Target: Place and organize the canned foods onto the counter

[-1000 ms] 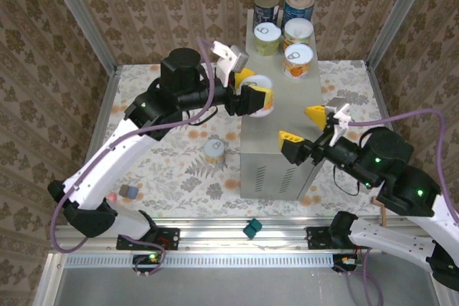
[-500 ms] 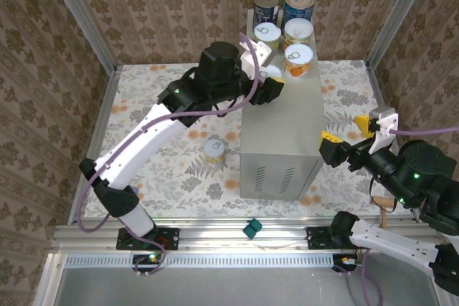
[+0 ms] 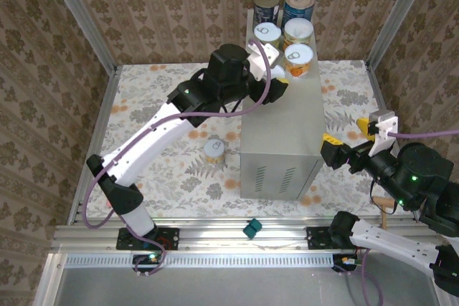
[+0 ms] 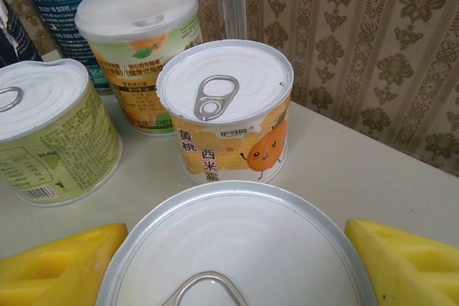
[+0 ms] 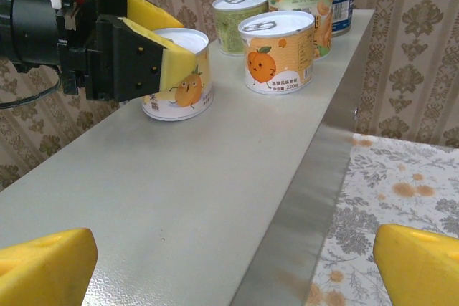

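Left tool (image 4: pixel 237 238): yellow pads pinching white-lidded can (image 5: pixel 179 77), which is standing near table (image 5: pixel 215 198) left edge; can mostly hiding under tool from above.
Right tool (image 3: pixel 349 132): spreading wide, hovering empty off table's right edge.
Five cans (image 3: pixel 297 55): clustering at far end.

The table in front of me is covered with a pale cloth (image 3: pixel 165 170) printed with grey leaves and orange flowers. The same cloth appears at the lower right of my right wrist view. Brown wallpaper (image 3: pixel 143 5) with a repeating damask motif encloses the table on the left, far and right sides, and it also forms the backdrop in my left wrist view. A slanting aluminium post (image 3: pixel 79 16) stands at the far left corner. An aluminium rail (image 3: pixel 208 236) runs along the near edge, with a small teal block (image 3: pixel 252 228) sitting on it. Nearer still lies a ribbed grey strip (image 3: pixel 237 259).
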Tool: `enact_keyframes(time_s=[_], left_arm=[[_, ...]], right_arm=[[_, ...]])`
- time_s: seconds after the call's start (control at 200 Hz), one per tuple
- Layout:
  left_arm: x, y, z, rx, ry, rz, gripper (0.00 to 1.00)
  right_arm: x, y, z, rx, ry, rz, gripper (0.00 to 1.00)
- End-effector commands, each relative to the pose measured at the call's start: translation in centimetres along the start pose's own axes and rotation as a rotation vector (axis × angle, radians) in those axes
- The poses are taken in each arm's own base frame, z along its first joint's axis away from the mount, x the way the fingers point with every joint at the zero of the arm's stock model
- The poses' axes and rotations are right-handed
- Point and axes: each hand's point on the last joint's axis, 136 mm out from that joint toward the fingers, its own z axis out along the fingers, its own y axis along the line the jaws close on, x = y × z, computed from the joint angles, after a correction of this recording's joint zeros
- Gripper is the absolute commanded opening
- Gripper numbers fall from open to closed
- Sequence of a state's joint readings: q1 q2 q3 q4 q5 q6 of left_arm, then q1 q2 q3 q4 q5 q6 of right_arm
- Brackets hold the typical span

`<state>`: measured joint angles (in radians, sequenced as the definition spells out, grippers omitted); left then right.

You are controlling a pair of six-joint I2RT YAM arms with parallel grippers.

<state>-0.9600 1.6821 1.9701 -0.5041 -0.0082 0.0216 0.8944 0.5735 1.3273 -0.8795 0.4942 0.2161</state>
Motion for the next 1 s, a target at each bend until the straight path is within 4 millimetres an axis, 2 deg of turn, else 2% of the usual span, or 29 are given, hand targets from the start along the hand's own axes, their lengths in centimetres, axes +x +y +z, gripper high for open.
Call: enact_keyframes(time_s=[0.0, 0.31, 0.49, 0.685, 0.995], left_arm=[[-2.6, -0.1, -1.1, 0.011, -0.106, 0.008, 0.73], [-1.7, 0.1, -2.7, 0.004, -0.1, -0.003, 0.9], [-1.1, -0.4, -3.6, 0.044, -0.099, -0.01, 0.95], [0.0, -0.4, -2.6, 0.07, -0.071, -0.044, 0.97], [0.8, 0.1, -1.0, 0.053, -0.062, -0.065, 1.0]], right_arm=[[0.1, -0.6, -0.3, 0.021, -0.013, 0.003, 1.0], [0.0, 0.0, 0.0, -0.004, -0.016, 0.013, 1.0], [0.0, 0.4, 0.5, -0.012, -0.011, 0.013, 1.0], [-0.1, 0.7, 0.7, -0.02, -0.009, 0.015, 1.0], [-0.2, 0.8, 0.7, -0.025, -0.009, 0.009, 1.0]])
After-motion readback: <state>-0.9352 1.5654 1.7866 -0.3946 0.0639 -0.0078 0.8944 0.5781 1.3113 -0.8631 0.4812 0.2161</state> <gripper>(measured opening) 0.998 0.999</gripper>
